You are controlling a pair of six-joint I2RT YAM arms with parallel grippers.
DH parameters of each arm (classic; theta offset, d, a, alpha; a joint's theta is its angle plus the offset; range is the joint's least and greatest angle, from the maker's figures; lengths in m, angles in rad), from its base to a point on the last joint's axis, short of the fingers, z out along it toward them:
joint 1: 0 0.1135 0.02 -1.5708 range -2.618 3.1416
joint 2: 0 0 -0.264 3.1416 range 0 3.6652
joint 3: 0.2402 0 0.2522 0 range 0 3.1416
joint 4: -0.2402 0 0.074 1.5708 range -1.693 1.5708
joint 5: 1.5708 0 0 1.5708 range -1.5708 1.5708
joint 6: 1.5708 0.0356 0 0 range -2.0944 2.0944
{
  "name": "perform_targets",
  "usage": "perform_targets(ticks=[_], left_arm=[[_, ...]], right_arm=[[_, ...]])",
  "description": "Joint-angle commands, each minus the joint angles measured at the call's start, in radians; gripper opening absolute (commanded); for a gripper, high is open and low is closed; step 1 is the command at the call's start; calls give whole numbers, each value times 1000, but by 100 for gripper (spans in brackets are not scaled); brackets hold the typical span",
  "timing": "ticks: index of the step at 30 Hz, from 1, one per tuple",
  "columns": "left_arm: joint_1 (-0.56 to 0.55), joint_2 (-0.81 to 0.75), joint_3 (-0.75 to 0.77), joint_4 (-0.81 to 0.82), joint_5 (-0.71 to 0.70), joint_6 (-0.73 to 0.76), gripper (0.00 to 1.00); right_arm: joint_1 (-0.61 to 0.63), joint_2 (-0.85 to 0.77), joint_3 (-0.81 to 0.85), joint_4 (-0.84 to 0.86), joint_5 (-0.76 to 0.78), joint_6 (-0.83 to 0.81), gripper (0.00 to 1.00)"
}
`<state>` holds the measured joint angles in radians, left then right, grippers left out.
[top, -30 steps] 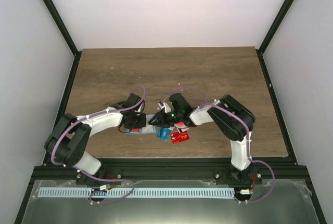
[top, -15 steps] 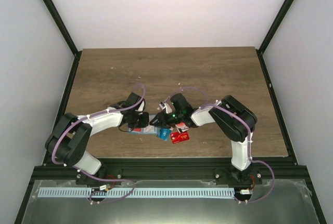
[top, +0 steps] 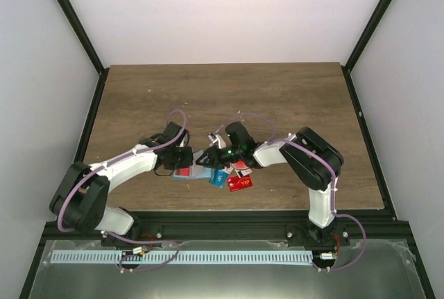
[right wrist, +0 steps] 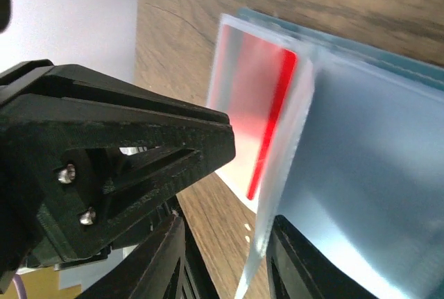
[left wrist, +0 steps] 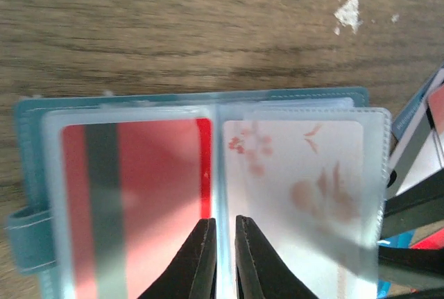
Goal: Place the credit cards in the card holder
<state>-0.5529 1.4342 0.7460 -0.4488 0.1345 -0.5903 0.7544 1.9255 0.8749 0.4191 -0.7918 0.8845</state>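
Your left claw, fingers almost together, sits at the spine of the open card holder lying on the worktop. Your right claw is spread, straddling 1 lifted clear sleeve. A red card fills the left pocket.

In the left wrist view the flat teal-blue card holder runs off the bottom edge. Its frosted plastic sleeves blur the red card with a dark stripe and the white card with pinkish marks. Whether the left gripper pinches anything cannot be told. In the right wrist view only the tips of the right gripper show, and the near sleeve is unfocused and cut off. From above, both grippers hide most of the holder, and the loose plastic credit cards can be seen beside the right gripper.
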Motion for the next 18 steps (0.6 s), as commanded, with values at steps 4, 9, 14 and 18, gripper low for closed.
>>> perform_targets(ticks=[4,9,14,18], left_arm=[[36,-114,23,-134,-113,-14,12],[78,-224,14,-188,-156,-19,16],[96,-331,2,-202,-160,-36,18],[94,-387,-13,-194,-139,-28,18]], right_arm=[[48,22,122,-17,-12,-5,35],[79,109,253,-62,-24,-18,37],[88,193,406,-143,-65,-69,38],[84,132,412,-247,-28,-140,41]])
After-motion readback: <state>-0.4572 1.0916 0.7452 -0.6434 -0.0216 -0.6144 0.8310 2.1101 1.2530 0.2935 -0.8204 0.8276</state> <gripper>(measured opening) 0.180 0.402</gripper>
